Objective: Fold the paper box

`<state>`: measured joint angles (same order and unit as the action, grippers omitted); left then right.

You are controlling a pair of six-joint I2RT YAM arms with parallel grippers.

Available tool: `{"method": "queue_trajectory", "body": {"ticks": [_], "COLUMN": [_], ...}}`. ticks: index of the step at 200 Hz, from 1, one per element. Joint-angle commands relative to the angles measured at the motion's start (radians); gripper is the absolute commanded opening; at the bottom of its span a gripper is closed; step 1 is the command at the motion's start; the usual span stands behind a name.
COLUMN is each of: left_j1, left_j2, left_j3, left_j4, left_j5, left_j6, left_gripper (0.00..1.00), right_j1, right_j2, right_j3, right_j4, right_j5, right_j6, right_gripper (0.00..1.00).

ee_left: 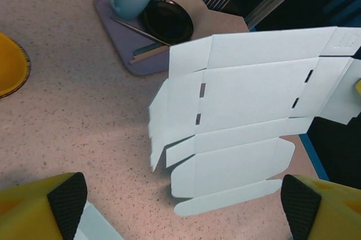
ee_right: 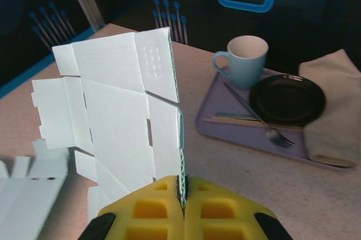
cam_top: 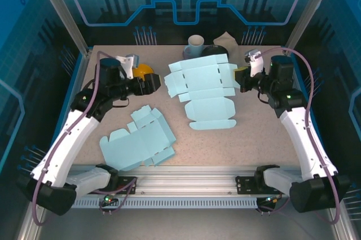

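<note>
Our right gripper (ee_right: pixel 183 195) is closed tight on the paper box (ee_right: pixel 118 121), pinching the thin right-hand edge of the flat blue blank between its yellow fingers. The sheet fans away from the jaws with its creases, slots and flaps all showing. From above, that grip sits at the blank's right side (cam_top: pixel 206 84), and the blank itself lies mid-table, towards the far edge. It looks to us partly lifted on the gripped side, though we cannot tell how much of it rests on the table (cam_top: pixel 254 132).

Our left gripper (ee_left: pixel 183 200) is wide open and holds nothing. It faces the blank's left side from a little way off, not touching it. A second blank (cam_top: pixel 141 141) lies near the table's near left corner, well apart. At the far edge stands a tray (ee_right: pixel 225 127) with a mug (ee_right: pixel 247 59).

We judge the folding hardly begun: one hand steadies the sheet while the other lines up. The next move calls for the open fingers to reach a left flap and turn it up along its crease without dragging the blank out of the right grip.
</note>
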<state>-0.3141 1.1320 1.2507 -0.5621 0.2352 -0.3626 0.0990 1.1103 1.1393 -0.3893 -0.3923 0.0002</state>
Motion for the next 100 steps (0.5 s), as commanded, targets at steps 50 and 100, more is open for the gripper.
{"method": "queue_trajectory", "body": {"ticks": [50,100], "left_j1": [-0.022,-0.022], "left_j2": [0.200,0.236], "left_j3": [0.148,0.122], "left_j4": [0.008,0.033], "left_j5": [0.133,0.158], "left_j6": [0.301,0.344], "left_gripper": [0.91,0.85], "right_j1": [-0.009,-0.009], "right_j2": [-0.096,-0.089], "right_j3": [-0.154,-0.154], "right_j4": [0.207,0.205], "right_j5": [-0.191,-0.241], "right_j6": [-0.024,-0.039], "right_gripper": [0.00,0.00]}}
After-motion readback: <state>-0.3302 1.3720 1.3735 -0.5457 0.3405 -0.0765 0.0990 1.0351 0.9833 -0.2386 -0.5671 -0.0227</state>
